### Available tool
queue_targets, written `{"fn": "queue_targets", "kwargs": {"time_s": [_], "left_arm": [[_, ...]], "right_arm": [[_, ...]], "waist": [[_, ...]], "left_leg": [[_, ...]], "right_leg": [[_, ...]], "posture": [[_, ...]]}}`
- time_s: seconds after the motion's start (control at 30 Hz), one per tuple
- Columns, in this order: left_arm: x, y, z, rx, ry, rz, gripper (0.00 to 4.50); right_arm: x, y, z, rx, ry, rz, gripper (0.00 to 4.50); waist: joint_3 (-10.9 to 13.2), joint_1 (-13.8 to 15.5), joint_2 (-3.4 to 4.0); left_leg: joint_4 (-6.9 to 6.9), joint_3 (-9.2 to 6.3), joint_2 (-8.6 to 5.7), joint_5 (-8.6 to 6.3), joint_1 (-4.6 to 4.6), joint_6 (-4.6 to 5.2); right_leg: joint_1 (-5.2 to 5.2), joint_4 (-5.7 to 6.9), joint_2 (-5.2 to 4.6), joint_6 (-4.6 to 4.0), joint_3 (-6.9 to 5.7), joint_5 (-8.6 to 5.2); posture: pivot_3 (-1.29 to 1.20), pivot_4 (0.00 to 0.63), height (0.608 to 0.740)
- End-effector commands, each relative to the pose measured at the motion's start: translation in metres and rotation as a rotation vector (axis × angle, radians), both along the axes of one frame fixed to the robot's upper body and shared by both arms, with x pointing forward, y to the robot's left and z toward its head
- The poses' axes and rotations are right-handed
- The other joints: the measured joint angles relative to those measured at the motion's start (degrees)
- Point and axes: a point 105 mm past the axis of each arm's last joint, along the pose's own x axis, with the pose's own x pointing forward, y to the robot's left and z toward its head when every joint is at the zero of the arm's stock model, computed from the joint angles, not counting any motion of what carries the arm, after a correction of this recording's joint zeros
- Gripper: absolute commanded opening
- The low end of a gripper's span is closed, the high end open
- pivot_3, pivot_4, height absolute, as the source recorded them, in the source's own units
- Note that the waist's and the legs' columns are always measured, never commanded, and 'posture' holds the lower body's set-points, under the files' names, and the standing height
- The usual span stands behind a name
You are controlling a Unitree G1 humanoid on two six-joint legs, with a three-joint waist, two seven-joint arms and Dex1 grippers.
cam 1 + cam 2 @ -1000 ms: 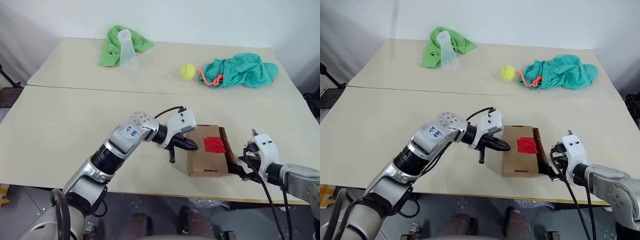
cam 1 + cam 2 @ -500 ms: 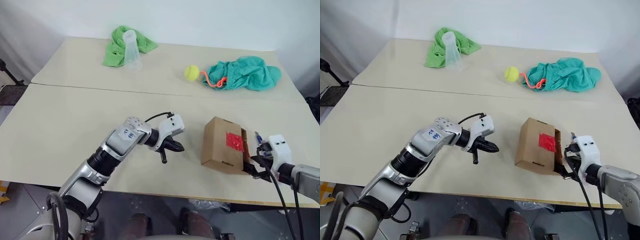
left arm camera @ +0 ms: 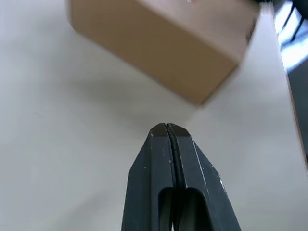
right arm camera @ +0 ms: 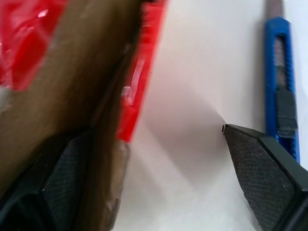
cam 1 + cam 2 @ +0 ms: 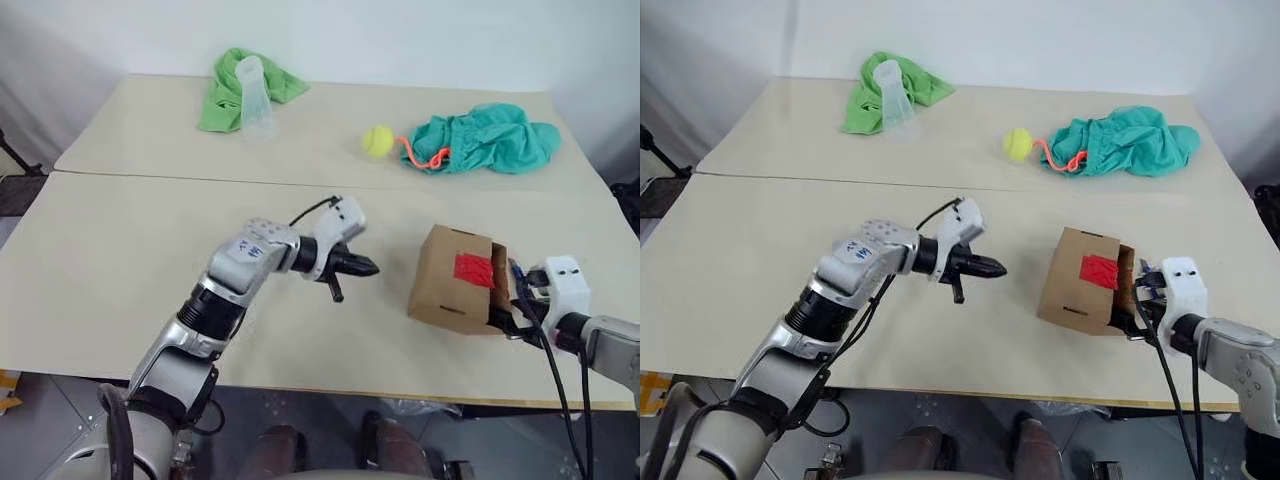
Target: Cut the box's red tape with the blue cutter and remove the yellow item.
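Box (image 5: 452, 281) now shifted rightward (long axis skewed), flap inside spread right pincer (image 5: 512, 318); left pincer (image 5: 368, 268) pressed together.

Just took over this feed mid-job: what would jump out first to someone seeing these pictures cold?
The brown box with its red tape patch, near the table's front edge, with the open right gripper at its right end. The blue cutter lies on the table just beyond that gripper. The shut left gripper hangs left of the box, apart from it.
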Motion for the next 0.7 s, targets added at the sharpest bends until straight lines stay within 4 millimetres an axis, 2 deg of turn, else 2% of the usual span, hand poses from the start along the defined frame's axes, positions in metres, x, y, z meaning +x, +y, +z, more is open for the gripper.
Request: {"fn": "queue_targets", "kwargs": {"time_s": [0.03,0.13,0.23,0.43,0.7], "left_arm": [[0.004,-0.007,0.045,-0.163,-0.052,-0.017,0.0],[0.004,-0.011,0.063,-0.235,-0.052,-0.032,0.0],[0.001,-0.016,0.064,-0.228,-0.056,-0.054,0.0],[-0.01,-0.02,0.037,-0.102,-0.041,-0.114,0.0],[-0.005,-0.012,0.003,0.1,-0.125,-0.116,0.0]], "right_arm": [[0.001,0.033,0.011,-0.025,-0.026,0.18,4.45],[0.004,0.05,0.016,-0.045,-0.045,0.276,4.45],[0.005,0.061,0.018,-0.06,-0.045,0.35,4.45],[0.01,0.068,0.022,-0.081,-0.039,0.388,4.45],[0.001,0.077,0.028,-0.085,-0.047,0.426,4.45]], "waist": [[0.16,-0.08,0.19],[0.31,-0.11,0.37],[0.32,-0.13,0.39],[0.33,-0.07,0.4],[0.34,-0.07,0.41]], "left_leg": [[0.0,0.02,0.03,0.04,0.0,-0.06],[-0.01,0.07,0.15,0.1,0.01,-0.13],[-0.04,0.15,0.24,0.11,0.01,-0.17],[-0.05,0.33,0.23,0.11,0.0,-0.16],[-0.05,0.36,0.27,0.11,-0.02,-0.17]], "right_leg": [[-0.01,0.01,0.06,0.01,0.0,0.0],[-0.05,0.07,0.21,0.01,0.07,0.01],[-0.1,0.08,0.35,0.0,0.14,0.0],[-0.18,0.08,0.37,0.01,0.26,0.01],[-0.26,0.1,0.39,0.0,0.32,0.01]], "posture": [[0.0,0.15,0.74],[0.0,0.15,0.74],[0.0,0.15,0.74],[0.0,0.15,0.74],[0.0,0.15,0.74]]}}
